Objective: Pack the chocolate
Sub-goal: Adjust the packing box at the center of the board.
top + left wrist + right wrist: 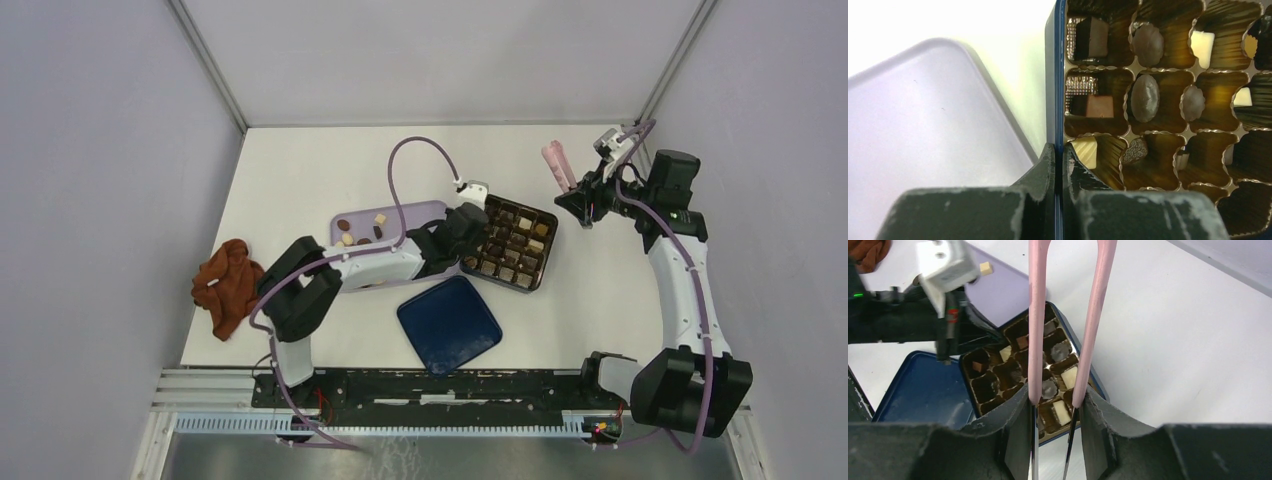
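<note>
The chocolate box (547, 252), a blue tin with a gold divided insert, sits mid-table. Several chocolate pieces (1145, 97) lie in its cells, dark, brown and cream. More loose chocolate (362, 232) lies on the lavender tray (420, 212) to its left. My left gripper (468, 240) is shut on the box's blue left wall (1050, 75), one finger inside and one outside (1060, 150). My right gripper (578, 205) hovers at the back right of the box, shut on the pink tongs (1037, 315). The tongs' two arms stand apart, with nothing between the tips.
A dark blue lid (448, 323) lies flat in front of the box. A reddish-brown cloth (227, 285) is bunched at the table's left edge. The lavender tray (923, 125) sits close against the box's left side. Grey walls enclose the white table.
</note>
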You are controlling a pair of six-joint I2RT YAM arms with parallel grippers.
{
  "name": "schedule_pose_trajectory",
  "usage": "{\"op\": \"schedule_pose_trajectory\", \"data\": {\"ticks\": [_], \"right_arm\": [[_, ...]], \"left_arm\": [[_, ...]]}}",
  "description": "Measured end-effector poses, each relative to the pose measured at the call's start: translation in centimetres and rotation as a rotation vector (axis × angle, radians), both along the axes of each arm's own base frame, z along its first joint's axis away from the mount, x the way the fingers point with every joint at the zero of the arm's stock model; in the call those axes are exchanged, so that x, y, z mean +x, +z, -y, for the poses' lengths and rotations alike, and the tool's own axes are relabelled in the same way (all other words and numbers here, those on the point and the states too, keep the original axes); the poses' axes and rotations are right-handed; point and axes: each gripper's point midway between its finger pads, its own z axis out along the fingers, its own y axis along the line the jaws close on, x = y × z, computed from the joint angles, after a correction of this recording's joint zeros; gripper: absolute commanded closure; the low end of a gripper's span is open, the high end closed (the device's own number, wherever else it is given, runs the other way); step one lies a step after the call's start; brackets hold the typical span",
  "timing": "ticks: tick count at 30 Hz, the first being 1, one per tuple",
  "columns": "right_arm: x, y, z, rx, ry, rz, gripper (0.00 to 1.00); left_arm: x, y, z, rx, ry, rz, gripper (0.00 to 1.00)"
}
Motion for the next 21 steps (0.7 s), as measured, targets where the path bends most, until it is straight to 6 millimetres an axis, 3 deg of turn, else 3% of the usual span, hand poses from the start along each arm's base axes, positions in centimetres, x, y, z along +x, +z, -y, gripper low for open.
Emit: {"op": "schedule_pose_trajectory", "data": {"ticks": [5, 9, 16, 21], "right_arm": [[-0.5, 0.9, -0.1, 0.009, 0.01, 0.024, 0.59], [-0.9, 1.4, -0.4, 0.019, 0.027, 0.039, 0.59], [-1.2, 1.7, -0.7, 0.031, 0.048, 0.044, 0.6], [-1.4, 1.9, -0.9, 0.039, 0.062, 0.051, 0.59]], "left_arm": [[-1.6, 4.2, -0.2, -0.03, -0.025, 0.204, 0.98], [-2.2, 6.3, 0.2, -0.081, -0.029, 0.302, 0.98], [-1.7, 7.3, 0.1, -0.096, -0.007, 0.354, 0.98], [-1.1, 6.6, 0.7, -0.074, -0.005, 0.337, 0.98]]}}
